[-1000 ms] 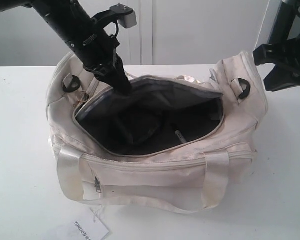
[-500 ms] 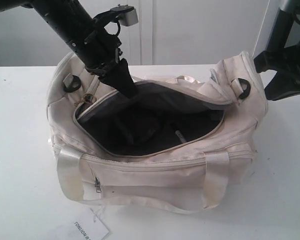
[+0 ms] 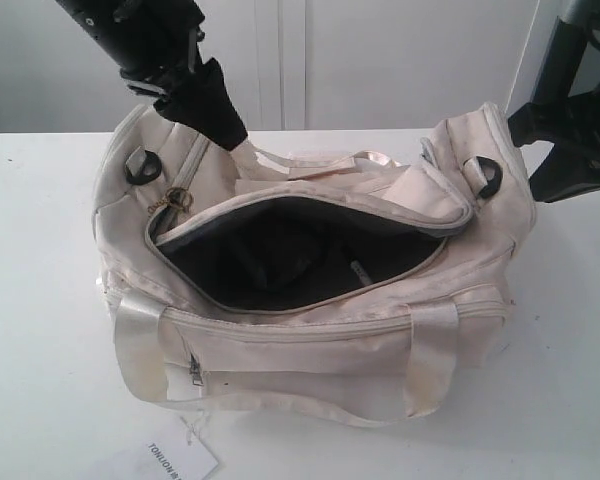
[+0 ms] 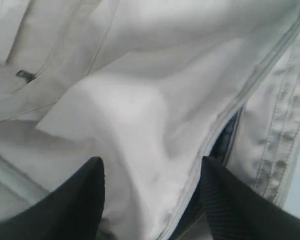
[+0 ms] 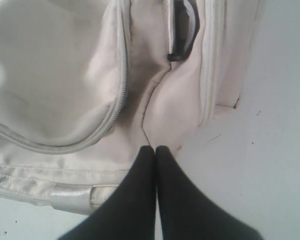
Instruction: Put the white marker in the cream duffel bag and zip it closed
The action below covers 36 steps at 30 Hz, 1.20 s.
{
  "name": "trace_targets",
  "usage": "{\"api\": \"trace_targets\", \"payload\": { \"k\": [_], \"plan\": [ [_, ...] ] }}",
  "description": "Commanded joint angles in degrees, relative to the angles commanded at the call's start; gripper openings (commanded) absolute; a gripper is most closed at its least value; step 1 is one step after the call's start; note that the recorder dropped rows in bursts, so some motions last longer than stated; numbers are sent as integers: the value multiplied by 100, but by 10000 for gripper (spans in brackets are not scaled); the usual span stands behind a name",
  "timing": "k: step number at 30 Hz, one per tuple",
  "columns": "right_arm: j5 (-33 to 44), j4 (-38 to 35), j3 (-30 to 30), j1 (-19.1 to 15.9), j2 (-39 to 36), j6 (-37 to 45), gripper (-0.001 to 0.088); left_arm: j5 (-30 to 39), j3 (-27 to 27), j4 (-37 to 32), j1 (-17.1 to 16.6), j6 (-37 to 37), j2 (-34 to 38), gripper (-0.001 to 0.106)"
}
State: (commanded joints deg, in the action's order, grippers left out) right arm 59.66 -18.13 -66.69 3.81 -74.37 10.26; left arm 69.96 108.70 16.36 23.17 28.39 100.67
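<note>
— While the left gripper (image 4: 151,165) stands with its jaws apart, what lies between them?
— A fold of the cream duffel bag (image 3: 310,350), from its far flap. Whether the fingers (image 4: 80,200) press it, I cannot tell.
— And the right gripper (image 5: 156,149)?
— Closed, fingers together, holding nothing. Its tip is just beside the bag's end, near a black ring (image 5: 177,52).
— Room around?
— White table (image 3: 40,300) shows on every side, with a paper tag (image 3: 180,462) near the front edge. The zip mouth gapes, ring pull (image 3: 170,203) at its left end.
— The white marker (image 3: 358,272)?
— Inside, on the dark lining. Only a short pale piece shows, slanting toward the near wall. The bag's length runs left to right.
</note>
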Motion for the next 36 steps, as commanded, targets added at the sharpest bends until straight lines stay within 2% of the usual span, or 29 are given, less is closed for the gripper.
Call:
{"api": "trace_targets", "payload": {
  "k": [5,8,12,15,21,25,36],
  "plan": [
    [27,0,0,0,0,0,0,0,0,-338,-584,-1036,0,602],
    [27,0,0,0,0,0,0,0,-12,-338,-856,-1262,0,602],
    [27,0,0,0,0,0,0,0,-12,-338,-1054,-1364,0,602],
    [53,0,0,0,0,0,0,0,-104,-418,-1053,-1457,10,602],
    [197,0,0,0,0,0,0,-9,-750,-418,-1053,-1484,10,602],
    [260,0,0,0,0,0,0,-278,-1036,-418,-1053,-1618,10,602],
    [331,0,0,0,75,0,0,-547,-1158,-429,-1053,-1803,274,602]
  ]
}}
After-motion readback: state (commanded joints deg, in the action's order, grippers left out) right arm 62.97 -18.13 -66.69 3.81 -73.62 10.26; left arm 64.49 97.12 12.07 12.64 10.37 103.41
